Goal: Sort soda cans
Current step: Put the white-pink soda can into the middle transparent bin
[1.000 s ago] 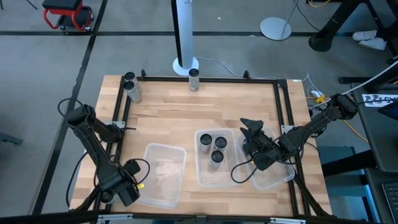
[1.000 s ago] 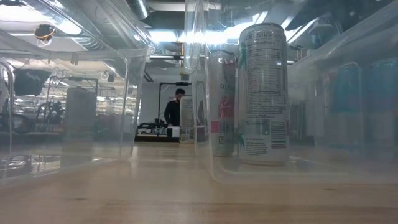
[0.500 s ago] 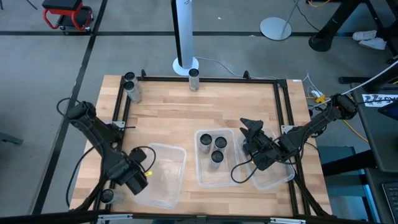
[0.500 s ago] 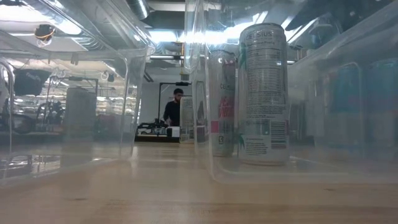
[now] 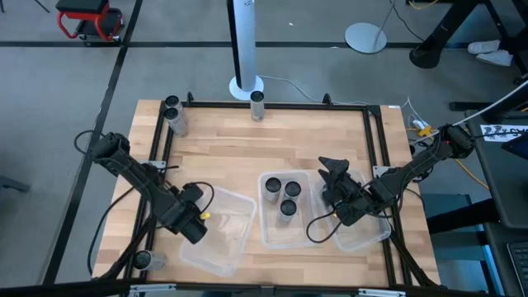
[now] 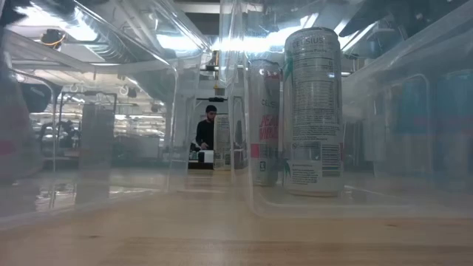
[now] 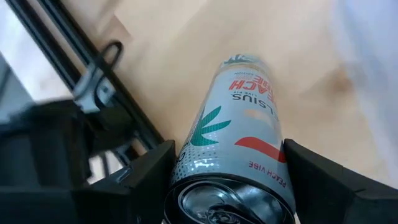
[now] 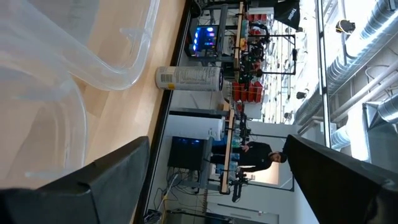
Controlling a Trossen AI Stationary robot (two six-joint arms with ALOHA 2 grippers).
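**Q:** Soda cans: where does the risk lie?

**Me:** Nearest, my left gripper point(image 7: 227, 180) clamps a peach can point(image 7: 239, 134) above the left bin point(image 5: 233, 205)'s edge; a tilted release could topple it. My right gripper point(image 5: 333, 171) waits wide beside the middle bin point(image 5: 266, 223).

**Q:** Hidden?

**Me:** Far cans' point(image 5: 175, 115) labels.

Bare wood point(image 5: 247, 157) between far-edge cans point(image 5: 174, 115) and the clear bins point(image 5: 285, 210).

Glossy metal can point(image 7: 239, 143), matt wooden table point(image 5: 223, 161)
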